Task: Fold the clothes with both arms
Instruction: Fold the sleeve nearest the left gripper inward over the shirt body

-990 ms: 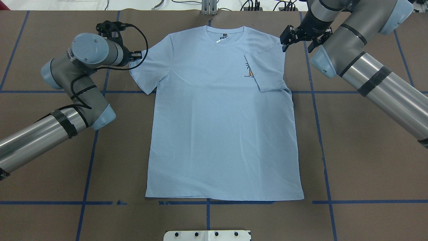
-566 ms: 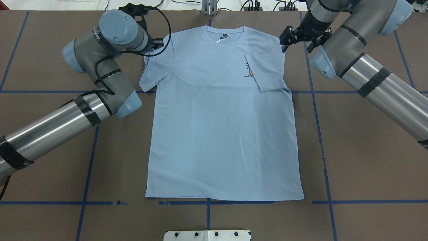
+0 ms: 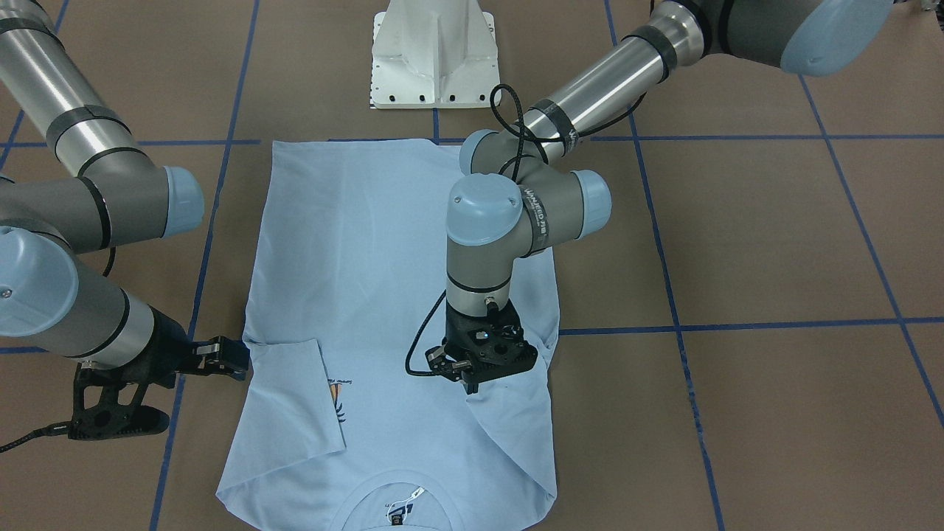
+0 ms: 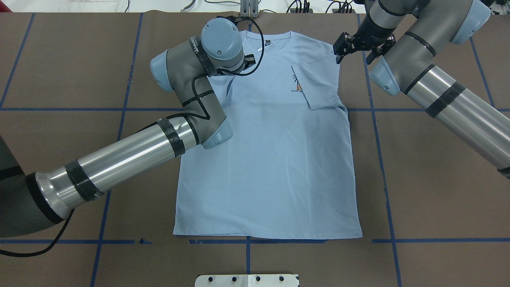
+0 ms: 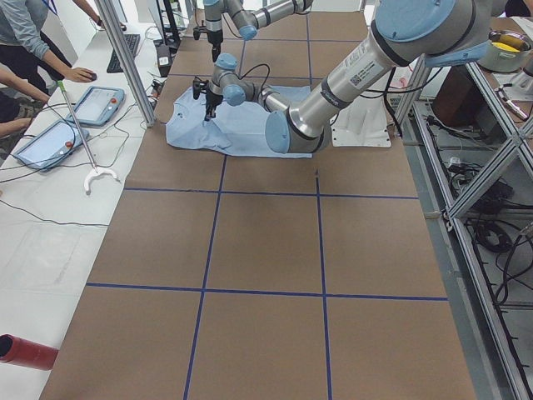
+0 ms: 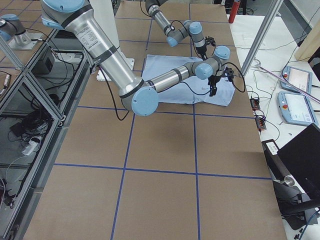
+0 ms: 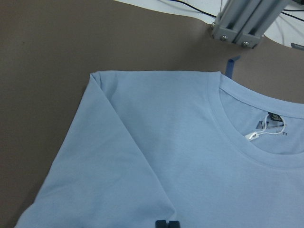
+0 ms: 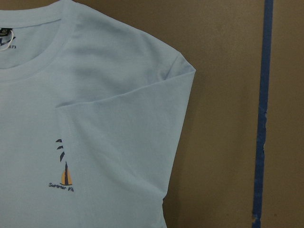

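Note:
The light blue T-shirt [image 4: 267, 159] lies flat, front up, collar at the far edge; it also shows in the front view [image 3: 369, 243]. Its right sleeve [image 4: 318, 85] is folded inward, partly over the palm-tree print [image 4: 297, 84]. My left gripper [image 4: 248, 60] is shut on the left sleeve and holds it over the chest near the neck label [image 4: 265, 44]. Its closed fingertips pinch fabric in the left wrist view [image 7: 167, 224]. My right gripper [image 4: 338, 56] hovers open and empty beside the right shoulder [image 8: 180, 66].
The white pedestal base [image 3: 434, 59] stands at the robot's side of the shirt. An aluminium post [image 4: 249, 10] and cables sit at the far table edge. Blue tape lines [image 4: 382, 159] cross the brown table. Operators with tablets [image 5: 92, 104] are beyond the far edge.
My left arm has swung right, carrying the left sleeve from the shirt's outer left over the chest. The right arm and folded right sleeve have not moved.

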{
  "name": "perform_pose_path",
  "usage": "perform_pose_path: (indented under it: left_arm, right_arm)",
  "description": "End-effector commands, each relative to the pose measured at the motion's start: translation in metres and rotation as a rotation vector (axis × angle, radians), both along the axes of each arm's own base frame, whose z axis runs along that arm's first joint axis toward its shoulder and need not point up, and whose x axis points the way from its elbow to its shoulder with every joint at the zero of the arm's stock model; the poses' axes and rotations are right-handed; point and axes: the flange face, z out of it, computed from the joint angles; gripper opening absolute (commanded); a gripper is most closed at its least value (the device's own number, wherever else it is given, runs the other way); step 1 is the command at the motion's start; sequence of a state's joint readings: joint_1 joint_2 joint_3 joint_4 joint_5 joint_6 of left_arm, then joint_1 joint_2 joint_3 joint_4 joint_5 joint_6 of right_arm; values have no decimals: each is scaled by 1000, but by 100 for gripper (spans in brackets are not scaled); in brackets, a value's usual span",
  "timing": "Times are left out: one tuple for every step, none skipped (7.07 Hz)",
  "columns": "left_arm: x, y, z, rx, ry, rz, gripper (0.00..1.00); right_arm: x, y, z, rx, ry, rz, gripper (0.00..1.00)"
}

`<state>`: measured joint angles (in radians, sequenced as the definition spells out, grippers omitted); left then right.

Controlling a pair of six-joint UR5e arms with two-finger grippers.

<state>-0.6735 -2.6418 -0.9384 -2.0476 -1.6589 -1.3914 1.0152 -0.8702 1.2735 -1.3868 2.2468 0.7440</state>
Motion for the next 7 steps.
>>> perform_pose_path:
  left_arm:
    - [10,-1,8,25,24,-17,0]
    - [8,-2,9,40,28,-13,76]
    - [7,-1,5,49,31,-7,100]
    - [3,1,-7,73,45,6,100]
    - [-4,7,-18,76,68,24,100]
    - [-16,30,-4,48,109,109,100]
    - [-47,57,15,55,101,139,100]
  right_arm:
    - [-2,0,0,3,4,0,100]
    - [-3,1,1,3,4,-1,100]
    - [-3,1,1,3,4,-1,100]
    - [-2,2,-3,9,-2,-1,100]
    - [-2,5,-8,16,-9,2,100]
    - [2,23,-10,29,-23,1,100]
    - [0,60,-8,24,-31,23,100]
